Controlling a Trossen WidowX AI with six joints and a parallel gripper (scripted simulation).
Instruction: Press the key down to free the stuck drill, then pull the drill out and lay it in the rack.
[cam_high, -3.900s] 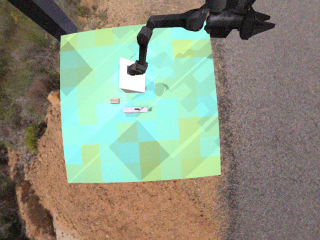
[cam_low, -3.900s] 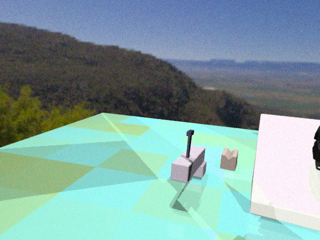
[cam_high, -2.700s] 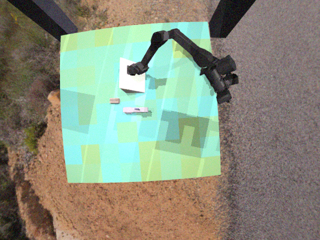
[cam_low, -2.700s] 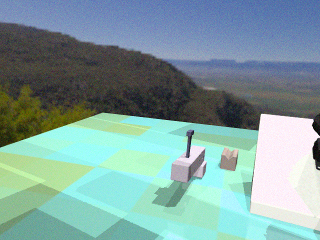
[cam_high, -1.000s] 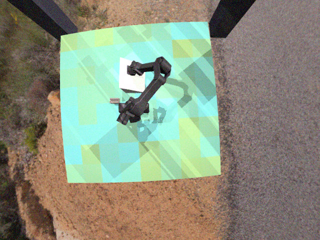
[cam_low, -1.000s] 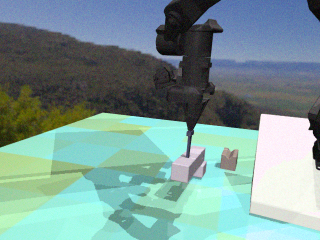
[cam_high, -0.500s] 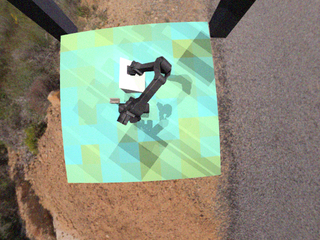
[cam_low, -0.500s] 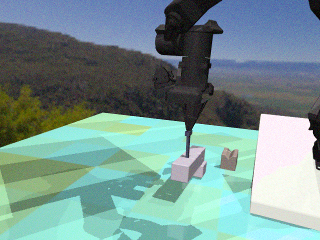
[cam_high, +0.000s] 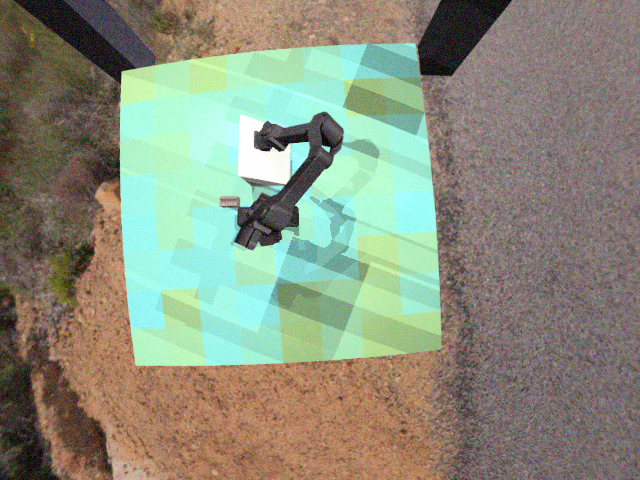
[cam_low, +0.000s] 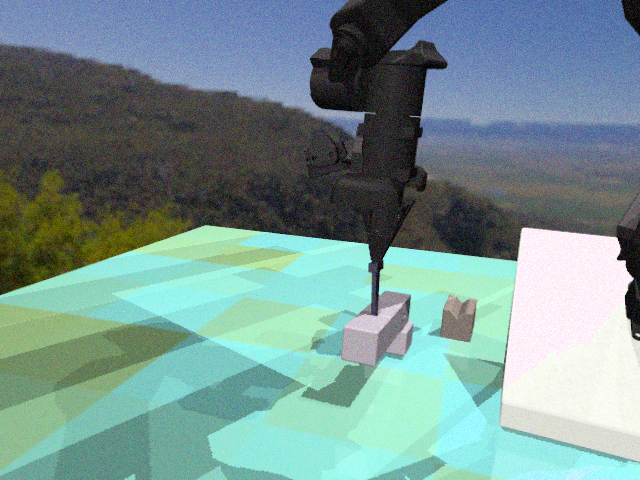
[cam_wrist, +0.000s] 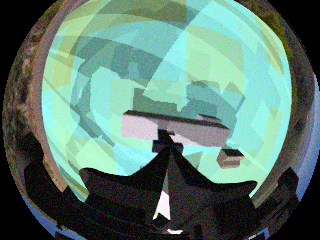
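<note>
One gripper (cam_low: 377, 257) (cam_wrist: 168, 150): shut, empty, tips at the pin's head. One dark pin (cam_low: 374, 294) (cam_wrist: 163, 135), presumably the key: upright in the pale block (cam_low: 360, 341) (cam_wrist: 141, 126), right of centre in my exterior view. Risk noted: off-centre pressure could have made me slip.

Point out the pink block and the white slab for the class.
Pink block (cam_low: 362, 323) (cam_wrist: 140, 126): exterior and wrist views, on its top face.
White slab (cam_high: 253, 162) (cam_low: 560, 310): top and exterior views, on its top face.
</note>
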